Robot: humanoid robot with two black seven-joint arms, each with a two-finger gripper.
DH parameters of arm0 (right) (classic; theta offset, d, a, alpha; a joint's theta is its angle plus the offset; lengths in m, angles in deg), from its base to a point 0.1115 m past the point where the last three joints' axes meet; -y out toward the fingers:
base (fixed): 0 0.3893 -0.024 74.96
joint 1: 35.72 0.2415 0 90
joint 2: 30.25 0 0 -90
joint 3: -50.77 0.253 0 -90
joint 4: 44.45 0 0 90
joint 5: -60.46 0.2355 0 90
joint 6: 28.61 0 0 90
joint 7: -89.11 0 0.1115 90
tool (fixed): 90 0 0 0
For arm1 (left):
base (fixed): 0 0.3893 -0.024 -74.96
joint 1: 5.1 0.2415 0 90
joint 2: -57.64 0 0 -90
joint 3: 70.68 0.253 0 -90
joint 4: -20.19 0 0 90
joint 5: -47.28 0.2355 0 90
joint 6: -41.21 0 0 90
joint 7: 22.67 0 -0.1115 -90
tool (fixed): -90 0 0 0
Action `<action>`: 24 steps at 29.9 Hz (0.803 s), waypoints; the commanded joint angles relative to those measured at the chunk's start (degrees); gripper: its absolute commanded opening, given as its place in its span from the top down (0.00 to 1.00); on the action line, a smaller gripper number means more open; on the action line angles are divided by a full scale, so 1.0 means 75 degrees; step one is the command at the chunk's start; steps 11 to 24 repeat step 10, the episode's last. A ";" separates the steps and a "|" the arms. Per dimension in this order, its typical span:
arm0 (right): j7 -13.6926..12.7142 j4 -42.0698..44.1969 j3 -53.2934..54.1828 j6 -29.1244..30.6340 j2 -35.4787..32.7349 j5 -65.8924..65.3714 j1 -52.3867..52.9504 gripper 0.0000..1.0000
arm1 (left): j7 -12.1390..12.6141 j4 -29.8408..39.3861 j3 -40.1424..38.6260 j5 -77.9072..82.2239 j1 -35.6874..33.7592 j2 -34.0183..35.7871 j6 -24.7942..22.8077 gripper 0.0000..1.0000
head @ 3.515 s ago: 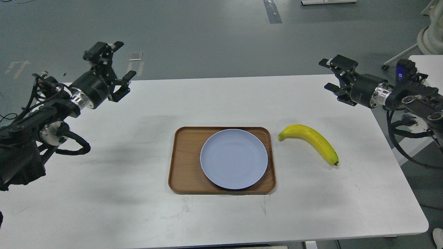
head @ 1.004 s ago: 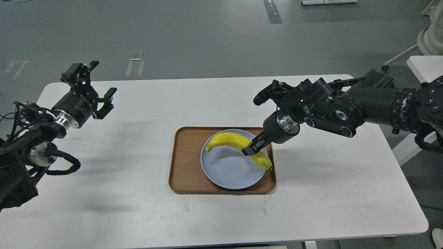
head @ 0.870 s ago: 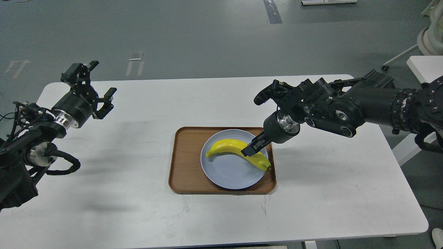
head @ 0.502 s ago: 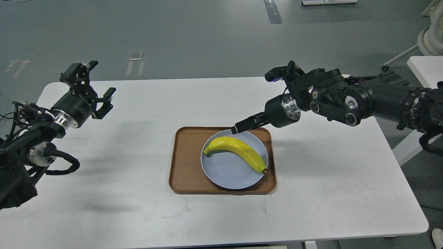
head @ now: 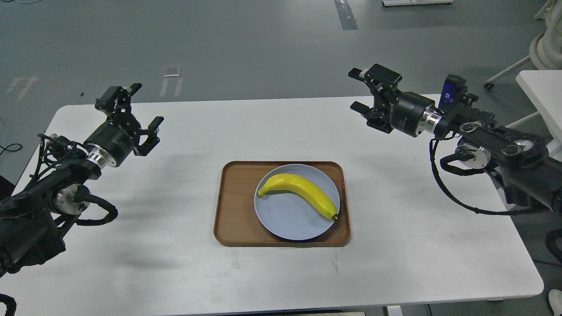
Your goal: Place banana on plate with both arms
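The yellow banana (head: 300, 191) lies on the pale blue plate (head: 285, 219), greenish stem at the left, dark tip at the plate's right rim. The plate sits on the brown wooden tray (head: 235, 206) at the table's middle. My right gripper (head: 358, 90) is open and empty, raised above the far right of the table, well clear of the banana. My left gripper (head: 142, 105) is open and empty, raised above the far left of the table.
The white table (head: 175, 263) carries only the tray. Its far edge runs just behind both grippers. A second white table corner (head: 542, 83) and a white stand (head: 546, 48) are at the right, off my table.
My right gripper let go of the banana on the plate, lifted away and drew back to the far right. My left gripper shifted slightly right. The banana now rests still.
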 commanded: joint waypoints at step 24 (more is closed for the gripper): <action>0.0001 -0.0003 0.0382 0.0001 0.0005 0.0343 -0.0577 0.00 | 0.0000 -0.0266 0.0011 0.0011 0.0001 -0.0741 0.0000 0.02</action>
